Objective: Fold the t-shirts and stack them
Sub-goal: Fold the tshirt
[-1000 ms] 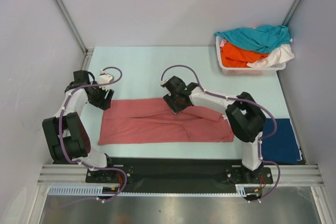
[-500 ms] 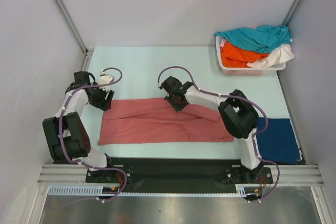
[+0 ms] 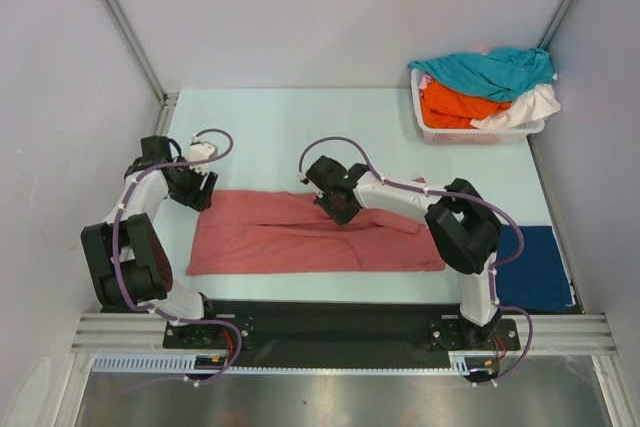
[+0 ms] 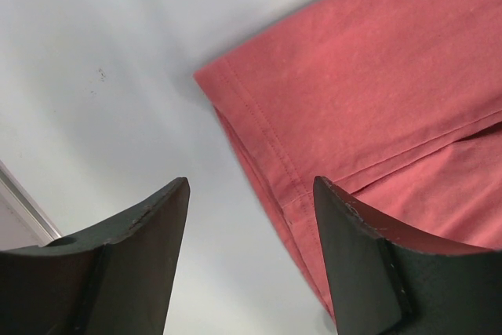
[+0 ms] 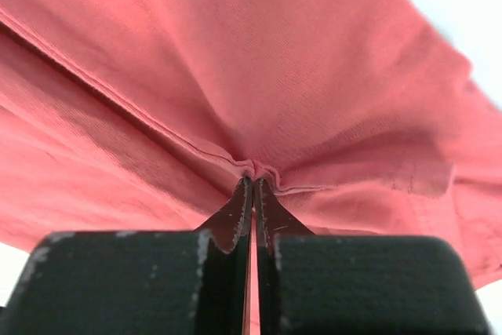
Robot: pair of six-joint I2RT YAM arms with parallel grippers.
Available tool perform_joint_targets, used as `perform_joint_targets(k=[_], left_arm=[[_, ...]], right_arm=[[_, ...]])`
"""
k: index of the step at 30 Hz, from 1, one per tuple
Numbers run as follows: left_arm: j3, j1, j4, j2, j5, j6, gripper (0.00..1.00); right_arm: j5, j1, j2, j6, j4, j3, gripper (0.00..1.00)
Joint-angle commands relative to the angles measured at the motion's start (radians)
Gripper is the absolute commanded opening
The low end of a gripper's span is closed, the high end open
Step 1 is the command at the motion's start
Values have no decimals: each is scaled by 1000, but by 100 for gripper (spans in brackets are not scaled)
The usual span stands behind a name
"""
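Looking at the red shirt [image 3: 300, 237] first: it lies flat on the table [image 3: 270, 127] as a long strip, already doubled over lengthwise, with a seam line running along it.

The right gripper [image 5: 252, 194] sits on the shirt's seam line, about the middle of its length. Its fingers are pressed tight together on a small pucker of the red cloth, and creases fan out from that pinch in the wrist view.

The left gripper [image 4: 251, 186] is over at the shirt's far left corner. Its fingers are spread wide apart with nothing between them but the hemmed corner lying below. One finger overlaps the cloth in its own camera, but I honestly can't tell if it touches.

Off the shirt's right end, partly hidden behind the right arm, a navy shirt [image 3: 535, 267] lies flat. Well beyond the shirt's far right corner stands a white basket [image 3: 430, 132] with a teal shirt [image 3: 490, 69] on top, an orange shirt [image 3: 455, 105] under it and a white shirt [image 3: 530, 107] drooping over the rim.
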Motion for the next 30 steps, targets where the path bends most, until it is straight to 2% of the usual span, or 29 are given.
perform_joint_targets(k=[1, 3, 4, 5, 6, 7, 12, 16, 19, 20, 25, 30], left_arm=[[10, -2, 18, -3, -3, 22, 70], [15, -2, 12, 3, -6, 23, 71], [21, -2, 10, 12, -9, 23, 71], [22, -2, 8, 15, -11, 22, 71], [25, -2, 7, 18, -15, 20, 71], [29, -2, 10, 20, -23, 19, 71], [59, 10, 56, 64, -126, -64, 73], [111, 5, 64, 89, -101, -125, 77], [143, -4, 84, 118, -103, -156, 79], [153, -4, 90, 133, -129, -159, 79], [209, -24, 93, 265, -175, -155, 83], [213, -73, 91, 280, -96, -147, 82]], right_arm=[[-16, 1, -38, -30, -33, -24, 0], [-11, -2, -24, -36, -27, -18, 12], [-17, -2, -21, -33, -25, -14, 34], [-22, -10, -16, -30, -24, -6, 43], [-23, -14, -16, -16, -24, 12, 52], [-25, -19, -19, -5, -24, 20, 54], [-94, -105, -111, 82, 7, 22, 60], [-125, -215, -295, 237, 16, -58, 62], [-102, -312, -419, 408, 5, -200, 60], [-83, -335, -502, 474, 1, -296, 59], [-29, -425, -689, 620, -36, -546, 56], [-40, -473, -785, 703, -36, -681, 56]])
